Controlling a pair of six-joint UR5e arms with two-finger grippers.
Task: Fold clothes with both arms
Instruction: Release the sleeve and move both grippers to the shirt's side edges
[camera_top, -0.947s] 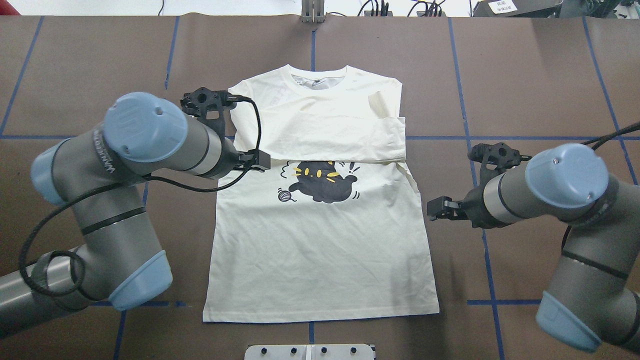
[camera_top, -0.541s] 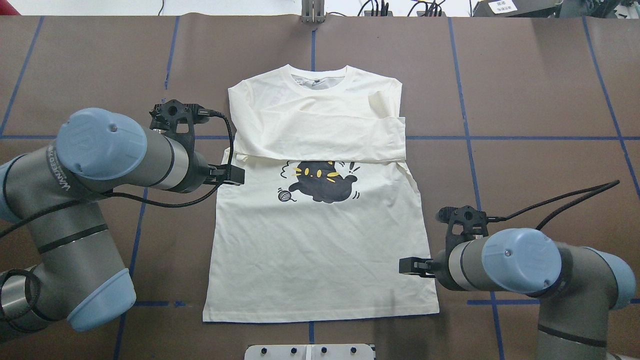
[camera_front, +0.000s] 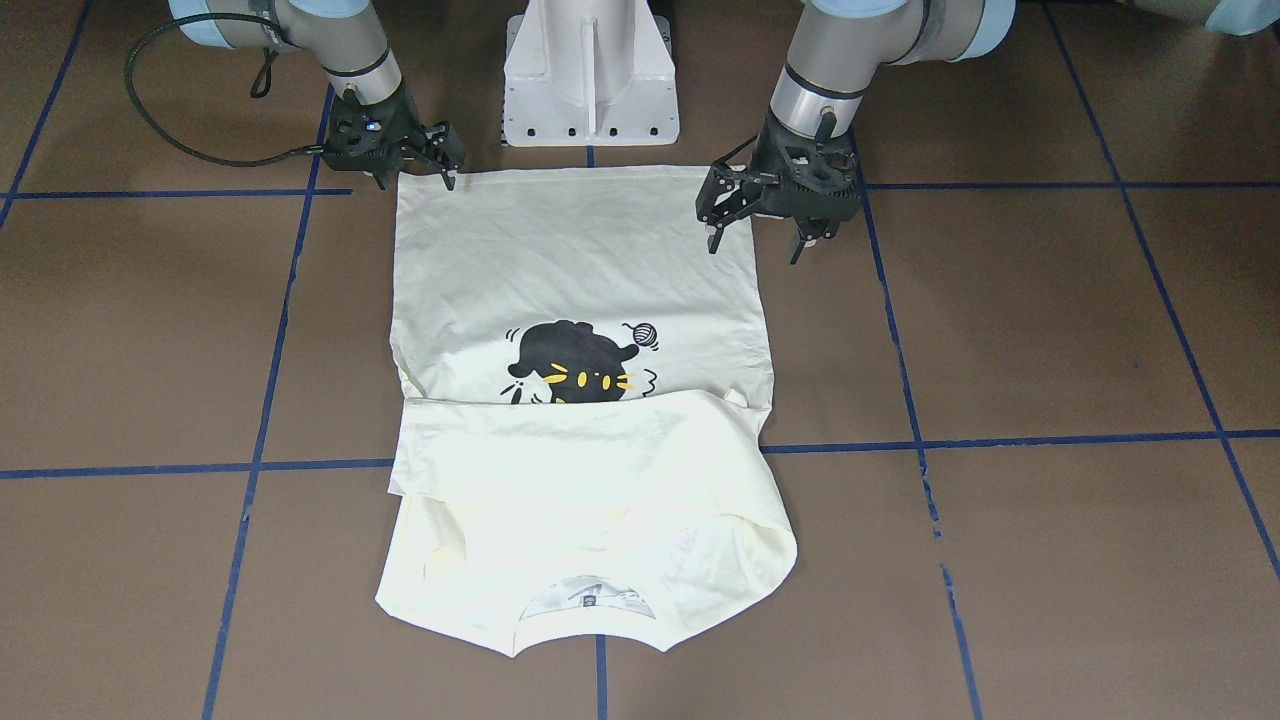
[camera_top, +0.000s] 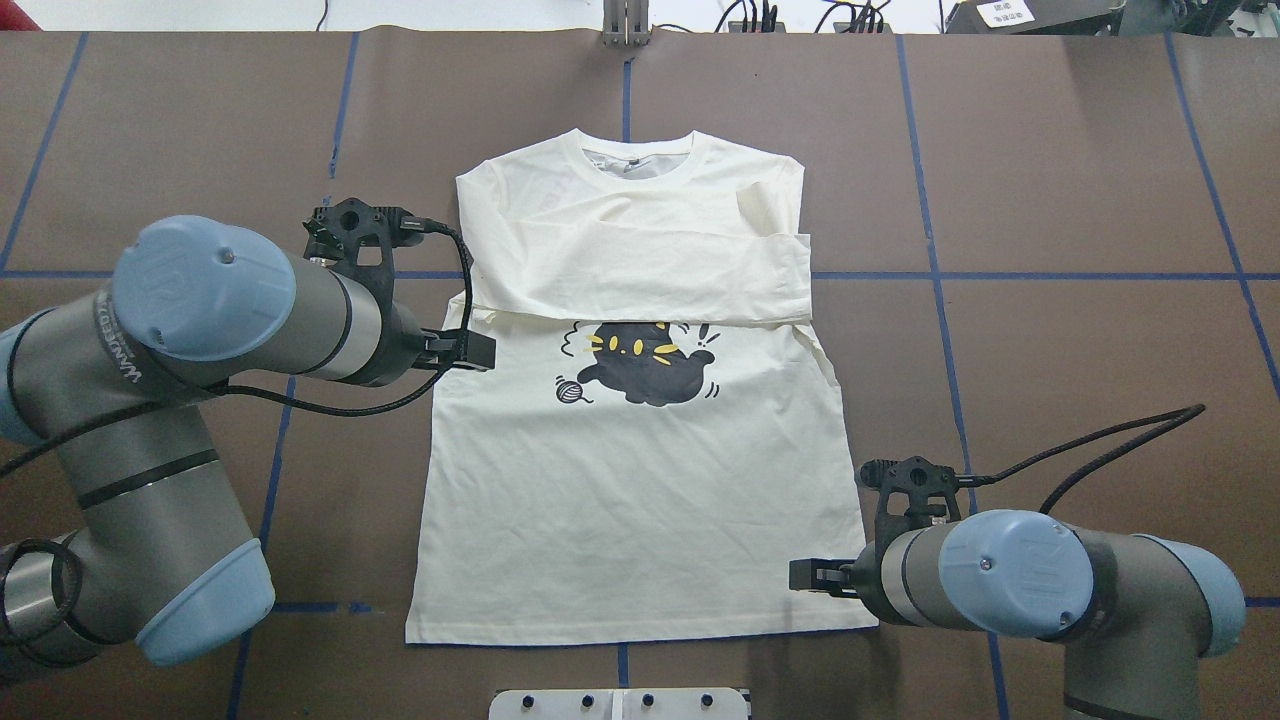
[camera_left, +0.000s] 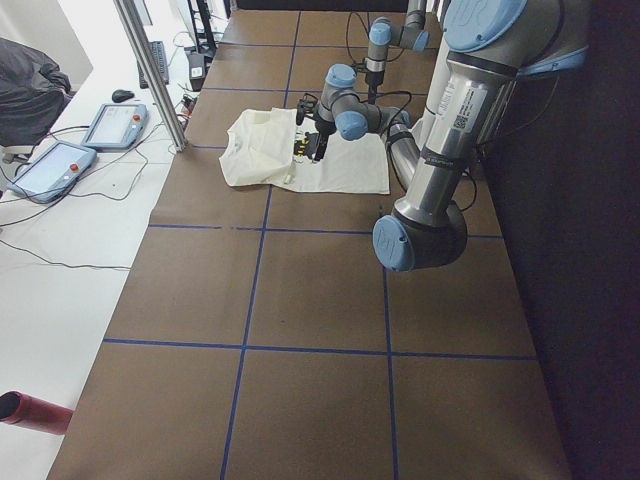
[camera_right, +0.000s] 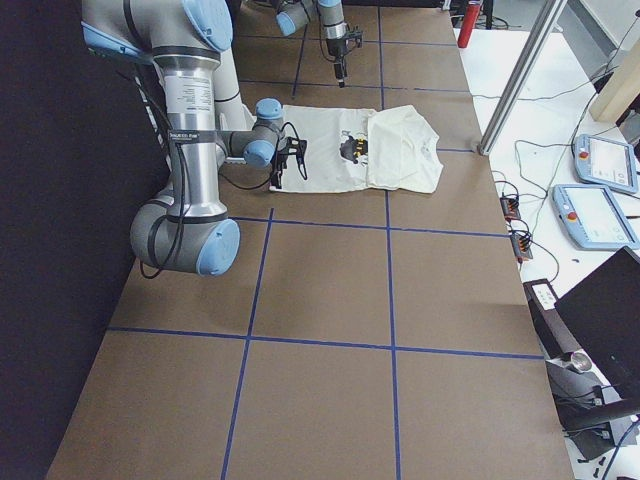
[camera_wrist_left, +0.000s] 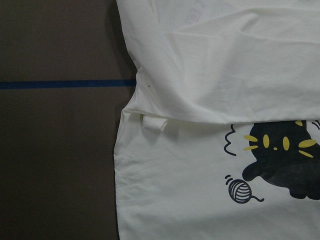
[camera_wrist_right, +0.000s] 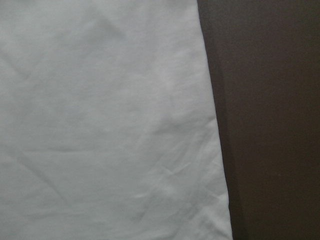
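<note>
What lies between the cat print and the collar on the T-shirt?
Folded sleeve fabric lies across the chest of the T-shirt, as the overhead view shows.

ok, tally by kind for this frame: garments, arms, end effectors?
T-shirt: 1
Arms: 2 (left arm, right arm)
End effectors: 2 (left end effector, right end effector), both open
Total: 5

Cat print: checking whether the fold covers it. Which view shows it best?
Overhead exterior: the cat print sits upright, just below the folded sleeve. Front-facing shows it inverted; left wrist crops it; side views show it tiny; right wrist misses it.
</note>
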